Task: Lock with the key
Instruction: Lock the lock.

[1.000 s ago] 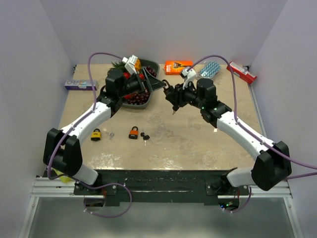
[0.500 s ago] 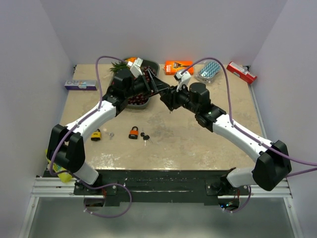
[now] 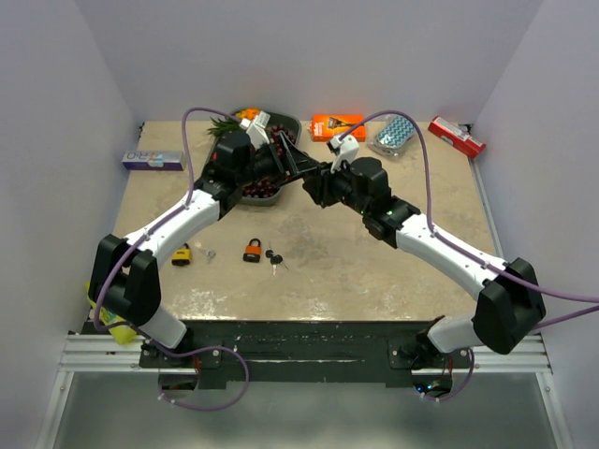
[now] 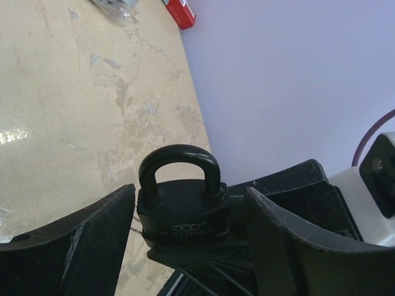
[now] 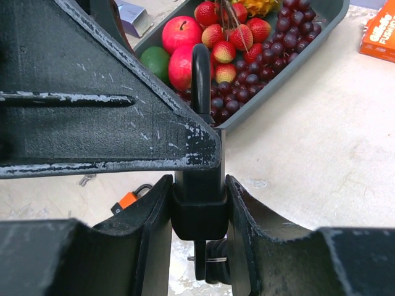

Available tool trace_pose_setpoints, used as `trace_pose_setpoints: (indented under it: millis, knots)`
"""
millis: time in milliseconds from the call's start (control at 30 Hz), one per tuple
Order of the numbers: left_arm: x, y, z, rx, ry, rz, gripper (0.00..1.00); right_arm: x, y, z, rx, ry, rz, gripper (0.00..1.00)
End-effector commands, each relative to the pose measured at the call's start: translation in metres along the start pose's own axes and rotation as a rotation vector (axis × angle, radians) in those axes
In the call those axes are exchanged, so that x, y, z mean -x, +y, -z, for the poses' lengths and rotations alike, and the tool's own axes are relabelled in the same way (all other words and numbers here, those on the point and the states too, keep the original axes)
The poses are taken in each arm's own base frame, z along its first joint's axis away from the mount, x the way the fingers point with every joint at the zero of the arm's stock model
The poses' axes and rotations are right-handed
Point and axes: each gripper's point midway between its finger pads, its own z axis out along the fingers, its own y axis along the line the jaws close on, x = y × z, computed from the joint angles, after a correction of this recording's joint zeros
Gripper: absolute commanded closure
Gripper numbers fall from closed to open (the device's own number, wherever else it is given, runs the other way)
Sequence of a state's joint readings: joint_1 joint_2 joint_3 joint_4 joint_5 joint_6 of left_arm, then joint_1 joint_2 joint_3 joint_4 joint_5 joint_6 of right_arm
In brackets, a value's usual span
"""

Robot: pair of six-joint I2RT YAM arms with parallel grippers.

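Both my arms (image 3: 440, 248) are reaching inward, right gripper (image 5: 197, 213) clamping the black padlock (image 4: 185, 206), left gripper (image 4: 190, 200) flanking it, its grip unclear.

Beige, mottled stone-look table top (image 3: 374, 271), and we've got plain pale lavender walls (image 3: 309, 56) boxing it in on the left, back and right. Dark base plate (image 3: 309, 339) and aluminium rail (image 3: 94, 354) run along the near edge. Lighting is soft and even, with faint glare patches on the table.
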State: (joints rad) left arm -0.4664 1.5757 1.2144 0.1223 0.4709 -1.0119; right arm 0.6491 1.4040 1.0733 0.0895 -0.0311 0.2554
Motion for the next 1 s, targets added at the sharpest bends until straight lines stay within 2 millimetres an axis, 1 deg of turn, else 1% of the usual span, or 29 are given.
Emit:
trace_pose_setpoints:
  millis: [0,100,167,200,233,300,367,400,433,600,667,733,767,833,867,900,933,967]
  knots:
    - [0.002,-0.014,-0.001,-0.041,0.006,0.008,0.25,0.079,0.024,0.008,0.070,-0.236,-0.025,1.00]
    - [-0.001,-0.011,-0.002,-0.038,0.017,0.020,0.26,0.080,0.024,0.008,0.071,-0.242,-0.031,1.00]
    - [-0.002,-0.009,-0.003,-0.035,0.019,0.023,0.32,0.082,0.023,0.008,0.063,-0.245,-0.029,1.00]
    - [-0.002,-0.010,-0.003,-0.037,0.020,0.023,0.40,0.082,0.022,0.008,0.062,-0.247,-0.026,1.00]
    - [-0.001,-0.009,-0.003,-0.035,0.019,0.025,0.42,0.083,0.022,0.008,0.061,-0.249,-0.026,1.00]
    - [-0.002,-0.009,-0.004,-0.038,0.022,0.026,0.42,0.082,0.022,0.006,0.061,-0.246,-0.024,1.00]
    - [-0.002,-0.009,-0.005,-0.038,0.022,0.026,0.37,0.080,0.021,0.004,0.059,-0.243,-0.025,1.00]
    - [-0.002,-0.009,-0.005,-0.039,0.026,0.023,0.32,0.079,0.022,0.003,0.059,-0.242,-0.025,1.00]
    - [-0.001,-0.010,-0.005,-0.039,0.024,0.024,0.30,0.082,0.021,0.003,0.057,-0.247,-0.023,1.00]
    - [0.000,-0.010,-0.005,-0.037,0.021,0.018,0.29,0.082,0.019,-0.001,0.044,-0.249,-0.019,1.00]
    - [0.000,-0.010,-0.005,-0.038,0.021,0.017,0.30,0.082,0.018,-0.003,0.042,-0.250,-0.019,1.00]
    - [-0.002,-0.008,-0.006,-0.038,0.030,0.020,0.40,0.084,0.019,-0.003,0.046,-0.254,-0.025,1.00]
    - [-0.003,-0.008,-0.007,-0.041,0.033,0.023,0.47,0.085,0.019,-0.004,0.047,-0.256,-0.025,1.00]
    - [-0.003,-0.009,-0.007,-0.044,0.033,0.023,0.56,0.086,0.020,-0.004,0.049,-0.259,-0.024,1.00]
    - [-0.003,-0.008,-0.007,-0.046,0.036,0.024,0.69,0.085,0.020,-0.005,0.049,-0.256,-0.023,1.00]
    - [-0.002,-0.009,-0.006,-0.049,0.032,0.023,0.79,0.085,0.021,-0.005,0.053,-0.253,-0.022,1.00]
    - [0.002,-0.007,-0.004,-0.047,0.021,0.024,0.90,0.084,0.023,-0.005,0.067,-0.244,-0.022,0.97]
    - [0.004,-0.008,-0.003,-0.054,0.014,0.020,1.00,0.079,0.023,-0.005,0.070,-0.222,-0.017,0.87]
